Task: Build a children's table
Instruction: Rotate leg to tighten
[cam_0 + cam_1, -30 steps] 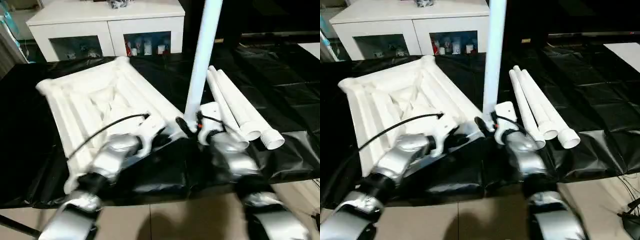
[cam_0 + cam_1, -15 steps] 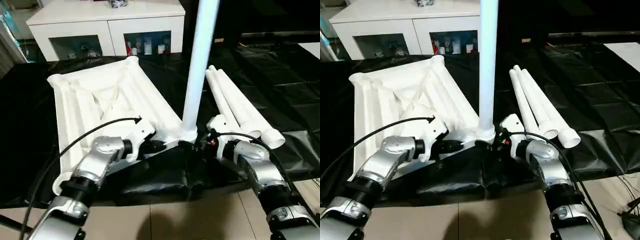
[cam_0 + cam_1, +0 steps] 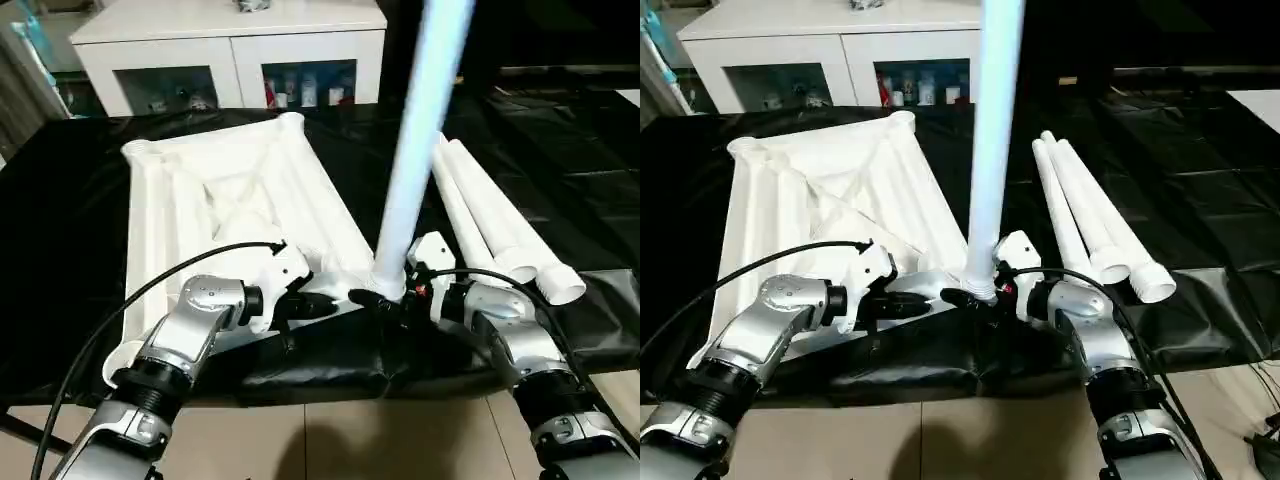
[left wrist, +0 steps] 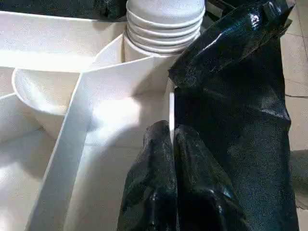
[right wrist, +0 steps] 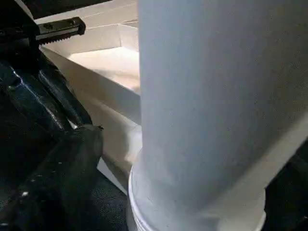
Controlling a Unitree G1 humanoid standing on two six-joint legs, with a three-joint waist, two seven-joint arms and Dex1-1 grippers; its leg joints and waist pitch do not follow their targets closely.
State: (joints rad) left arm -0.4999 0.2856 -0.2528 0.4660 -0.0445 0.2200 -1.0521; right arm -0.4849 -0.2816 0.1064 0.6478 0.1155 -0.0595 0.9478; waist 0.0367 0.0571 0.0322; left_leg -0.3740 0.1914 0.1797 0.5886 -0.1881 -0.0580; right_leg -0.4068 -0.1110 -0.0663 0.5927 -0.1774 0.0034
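The table top lies upside down on the black-covered worktop, with one leg standing upright in its near right corner socket and three more legs lying just to the right. The left gripper has its fingers clenched on the thin near edge of the top beside that socket, and the right gripper holds its fingers wide around the foot of the upright leg. To seat the leg well, the left gripper should probably hold the top firmly, while the right keeps the leg straight as it goes in.

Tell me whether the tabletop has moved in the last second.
Yes. The tabletop has swung round: its far corner now sits below the cabinet's right door.
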